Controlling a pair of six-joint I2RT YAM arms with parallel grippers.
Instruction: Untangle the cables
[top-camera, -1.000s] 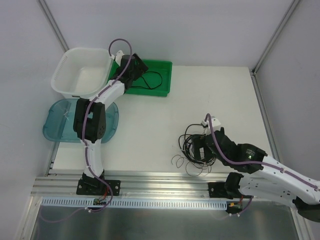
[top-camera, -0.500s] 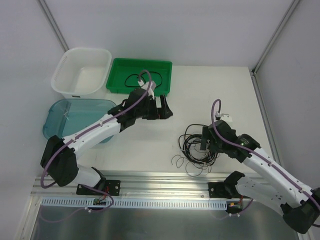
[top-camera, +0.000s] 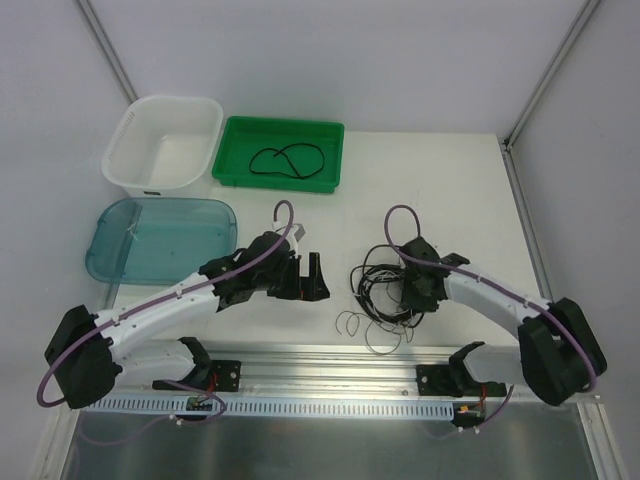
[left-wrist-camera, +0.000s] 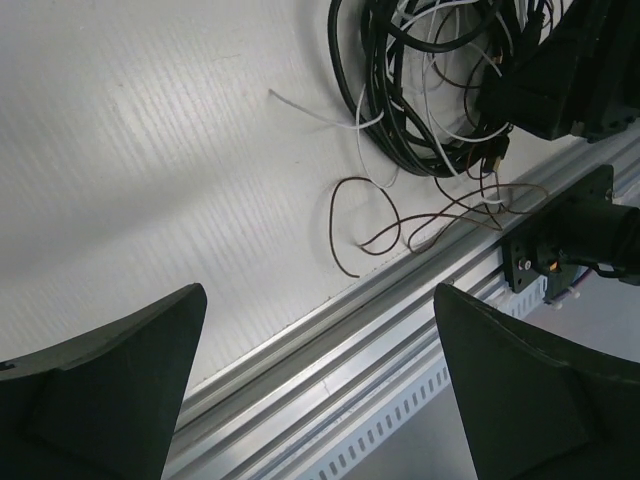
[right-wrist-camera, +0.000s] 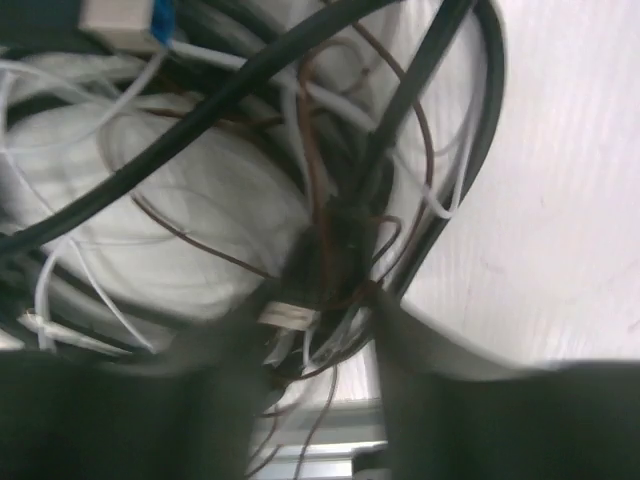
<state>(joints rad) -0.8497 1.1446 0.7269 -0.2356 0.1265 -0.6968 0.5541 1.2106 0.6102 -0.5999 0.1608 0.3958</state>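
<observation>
The cables (top-camera: 382, 283) lie in a tangled heap at the table's front right: black loops, a thin white cord (left-wrist-camera: 312, 109) and a hair-thin brown wire (left-wrist-camera: 378, 216) trailing toward the front rail. My right gripper (top-camera: 415, 298) is down in the heap. In the right wrist view its blurred fingers (right-wrist-camera: 205, 400) are closing on both sides of a knot of black, white and brown cables (right-wrist-camera: 330, 255), so the right gripper (right-wrist-camera: 315, 320) is not yet shut on them. My left gripper (top-camera: 312, 278) hovers left of the heap, wide open and empty (left-wrist-camera: 318, 300).
A green tray (top-camera: 330, 135) at the back holds one black cable (top-camera: 285, 160). A white basin (top-camera: 130, 130) stands left of it, and a blue lid (top-camera: 160, 240) lies in front of the basin. The aluminium rail (top-camera: 320, 362) runs along the front edge.
My left arm swung from the green tray down to the front centre, gripper still open. My right gripper moved into the heap and is closing around the cables.
</observation>
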